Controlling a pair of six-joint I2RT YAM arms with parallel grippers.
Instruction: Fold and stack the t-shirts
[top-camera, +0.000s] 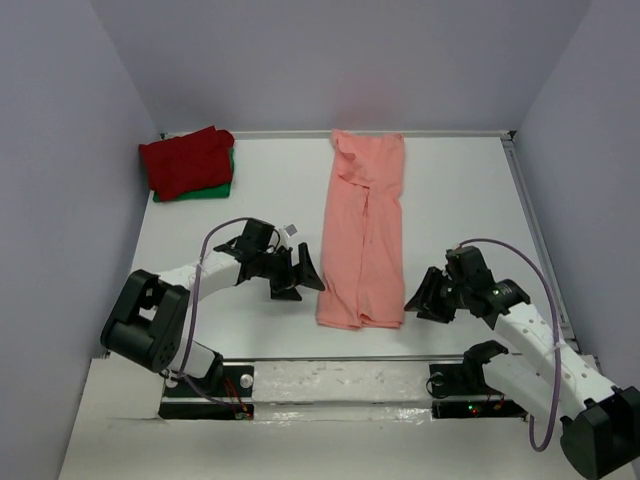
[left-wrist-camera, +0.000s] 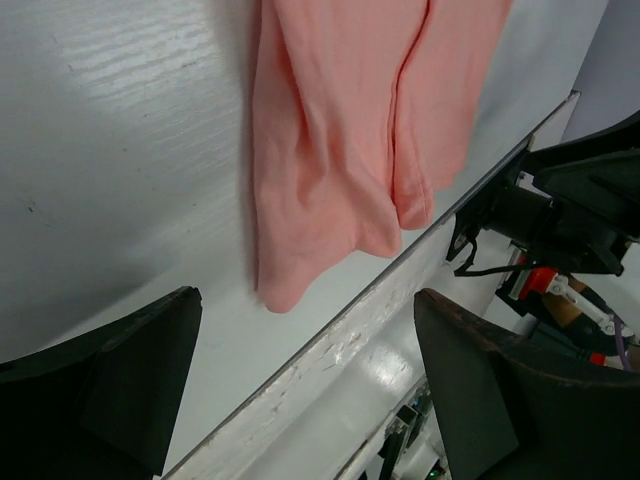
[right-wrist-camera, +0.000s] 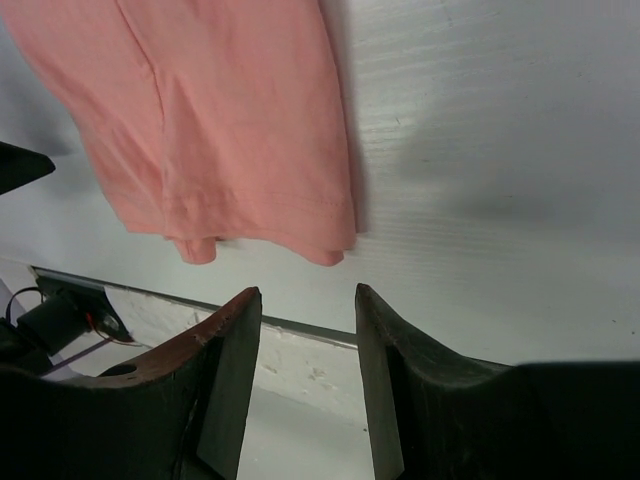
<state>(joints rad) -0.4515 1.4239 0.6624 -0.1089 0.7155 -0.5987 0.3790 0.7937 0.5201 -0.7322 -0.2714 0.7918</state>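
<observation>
**A:** What do the 2 arms look like?

**B:** The left arm (top-camera: 190, 272) and the right arm (top-camera: 545, 350) both have white shells with black joints. Behind the fingers of each, 1 lilac cable (top-camera: 203, 262) loops back.

**A:** And the fingers?

**B:** On the left gripper (left-wrist-camera: 305, 300) they are matte black wedges. The right gripper (right-wrist-camera: 308, 295) shows a reddish-brown sheen on 1 inner edge. A small white tag (top-camera: 291, 230) sits behind the left fingers.

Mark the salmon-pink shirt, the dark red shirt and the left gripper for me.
salmon-pink shirt (top-camera: 362, 240), top view, middle of the long folded strip.
dark red shirt (top-camera: 185, 160), top view, centre of its upper face.
left gripper (left-wrist-camera: 305, 330), left wrist view, gap midway between its open fingertips.
</observation>
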